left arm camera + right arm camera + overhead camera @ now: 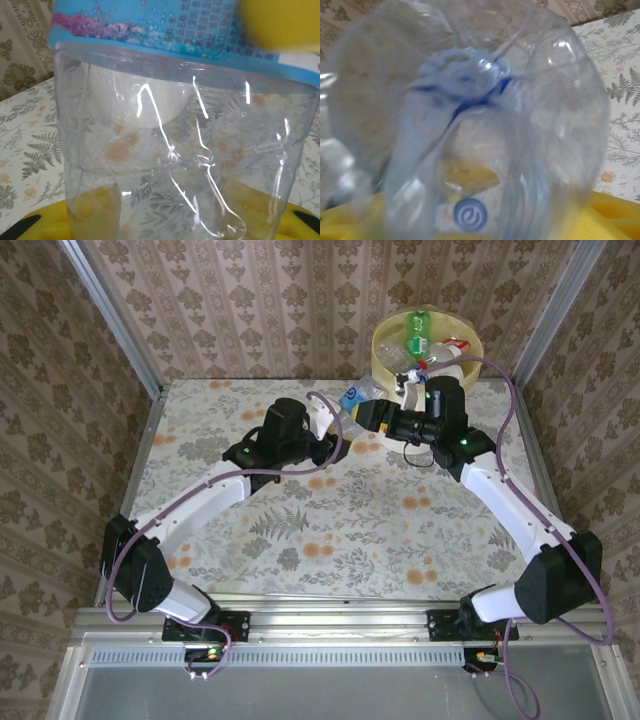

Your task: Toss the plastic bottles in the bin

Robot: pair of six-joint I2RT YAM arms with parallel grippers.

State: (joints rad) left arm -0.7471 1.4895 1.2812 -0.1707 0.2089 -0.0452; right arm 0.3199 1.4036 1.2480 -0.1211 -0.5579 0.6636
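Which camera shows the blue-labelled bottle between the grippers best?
Left wrist: the blue-labelled bottle is close, label and clear body sharp. Right wrist shows its end head-on, blurred; top external shows it small.

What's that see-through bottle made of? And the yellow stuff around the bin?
The clear bottle looks like thin, glossy plastic: the flowery table shows through it, and its creases catch bright glints. Its blue label seems to be printed plastic film. The bin liner is probably a thin plastic bag: it is pale yellow and looks a bit see-through.
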